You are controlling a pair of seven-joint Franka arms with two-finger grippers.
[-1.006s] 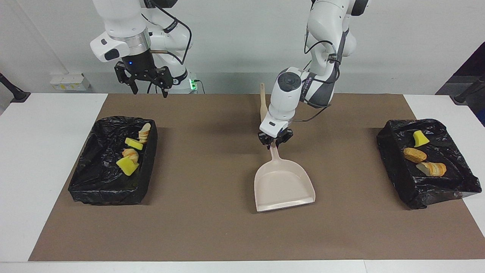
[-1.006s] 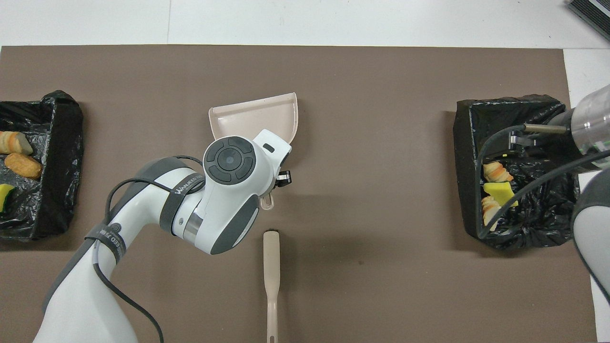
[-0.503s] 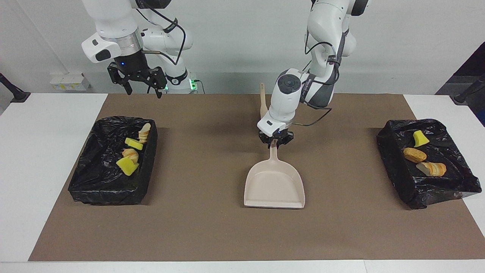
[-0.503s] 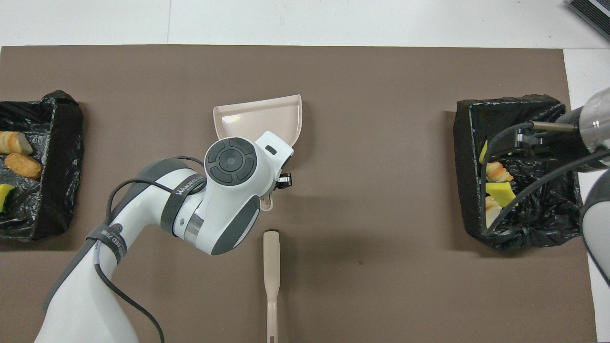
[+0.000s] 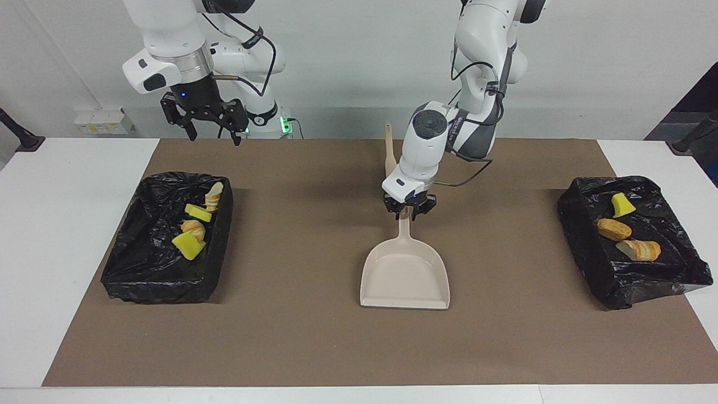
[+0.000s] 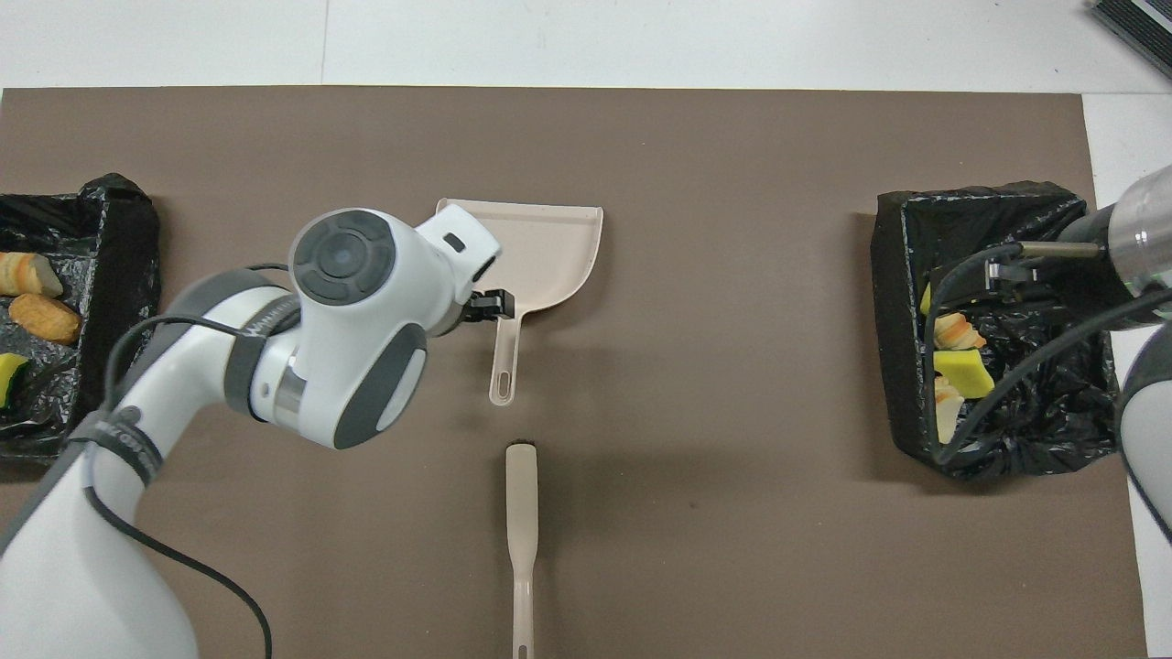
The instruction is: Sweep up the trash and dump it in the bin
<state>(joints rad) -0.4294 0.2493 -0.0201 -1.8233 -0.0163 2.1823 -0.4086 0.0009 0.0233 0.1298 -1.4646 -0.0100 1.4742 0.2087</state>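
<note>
The beige dustpan (image 5: 405,275) (image 6: 540,247) lies flat on the brown mat in the middle of the table, its handle pointing toward the robots. My left gripper (image 5: 410,212) (image 6: 485,307) hangs just over that handle, open and holding nothing. All the trash sits in two black-lined bins. Yellow sponge chunks (image 5: 189,245) (image 6: 957,371) and croissant pieces (image 5: 193,227) lie in the bin (image 5: 146,280) (image 6: 893,302) at the right arm's end. A nugget (image 5: 614,229) (image 6: 41,316), a bread piece and a green-backed sponge lie in the bin (image 5: 583,252) (image 6: 119,275) at the left arm's end. My right gripper (image 5: 213,132) (image 6: 993,270) waits open, high over its bin.
A beige brush (image 5: 389,154) (image 6: 520,531) lies on the mat between the dustpan's handle and the robots. The brown mat (image 5: 314,348) covers most of the white table.
The dustpan swung square to the table and settled flat. My left gripper opened off its handle and lifted slightly. The right gripper stayed still over its bin.
</note>
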